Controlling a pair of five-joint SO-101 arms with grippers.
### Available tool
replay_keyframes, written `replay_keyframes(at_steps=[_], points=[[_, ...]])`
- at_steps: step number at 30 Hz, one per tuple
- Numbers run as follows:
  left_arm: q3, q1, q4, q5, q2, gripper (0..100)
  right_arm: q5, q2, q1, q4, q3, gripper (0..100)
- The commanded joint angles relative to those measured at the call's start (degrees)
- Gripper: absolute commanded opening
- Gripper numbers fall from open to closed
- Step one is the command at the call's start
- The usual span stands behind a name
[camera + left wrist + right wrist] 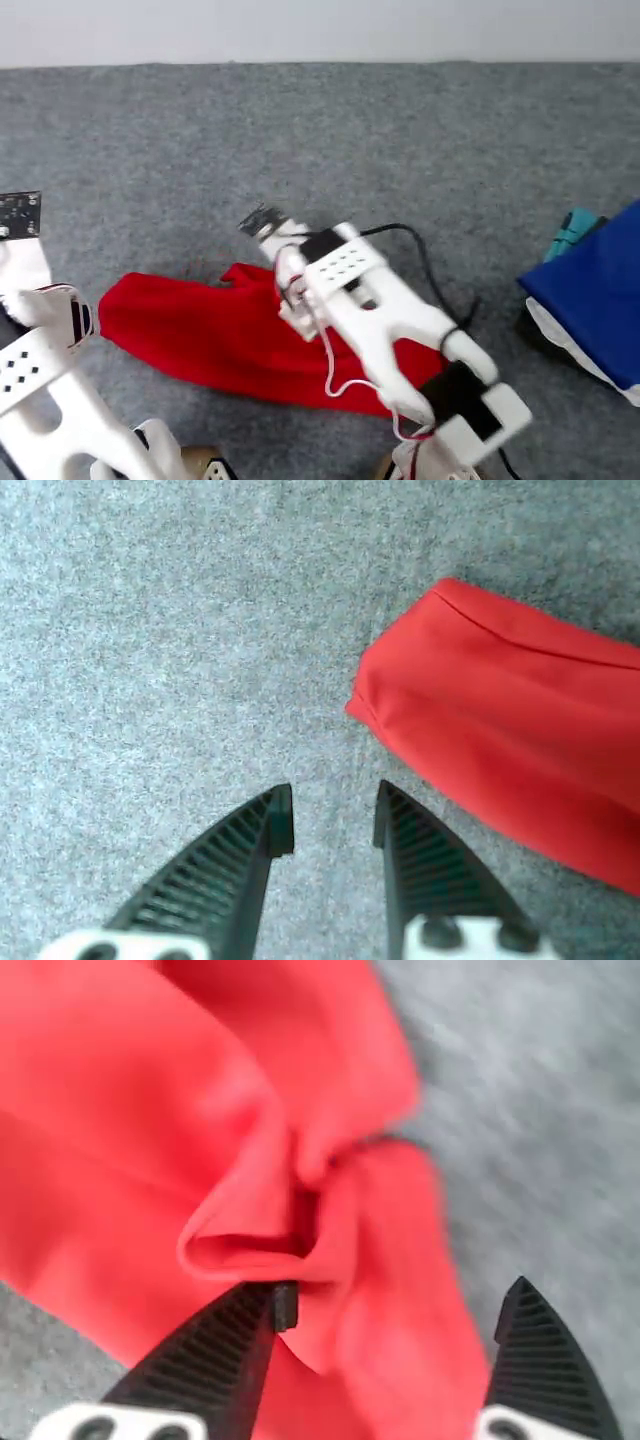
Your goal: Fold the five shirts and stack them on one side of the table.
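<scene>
A: So, where's the crumpled red cloth shirt (200, 335)?
B: Lying on the grey carpeted counter (400, 130), bunched at one end. Folded blue cloth pile (600, 290) sits well apart from it.
A: Jaws?
B: Right jaws open, over the shirt's bunched fold. Left jaws open, empty, just beside the shirt's corner.
A: Handling?
B: Likely light, limp, drapes. Pinch an edge or corner, not the bunch.

We saw a grey, felt-like worktop (150, 130) spread across the high view, its surface speckled and finely textured. Along the top edge of the frame we noted a plain pale wall (320, 30) meeting the worktop's far side.
</scene>
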Motion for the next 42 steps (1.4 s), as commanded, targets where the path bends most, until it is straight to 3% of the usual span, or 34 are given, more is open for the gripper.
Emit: replay_keyframes(at_steps=[1, 5, 11, 16, 27, 30, 35, 42], points=[[-0.4, 0.1, -1.0, 0.5, -1.1, 14, 0.4, 2.9, -4.5, -0.7, -6.9, 31.7], [-0.4, 0.0, -1.0, 0.5, -1.3, 14, 0.4, 6.8, -4.4, 4.4, -15.1, 31.7], [0.9, 0.0, -1.0, 0.4, -1.4, 14, 0.4, 10.2, 2.0, 12.4, -24.9, 31.7], [2.7, 0.0, -1.0, 0.4, -1.5, 14, 0.4, 12.1, 5.5, 12.6, -28.0, 31.7], [2.2, 0.0, -2.5, 0.6, -1.5, 14, 0.4, 23.8, 3.9, 10.6, -28.6, 31.5], [2.3, 0.0, -2.4, 0.6, -1.5, 14, 0.4, 26.1, 2.6, 11.0, -28.6, 24.0], [2.4, 0.0, -2.5, 0.6, -1.5, 14, 0.8, 27.4, 2.6, 11.4, -30.1, 2.0], [2.2, 0.0, -2.5, 0.6, -1.5, 14, 3.2, 24.4, 7.4, 18.7, -35.5, 1.0]])
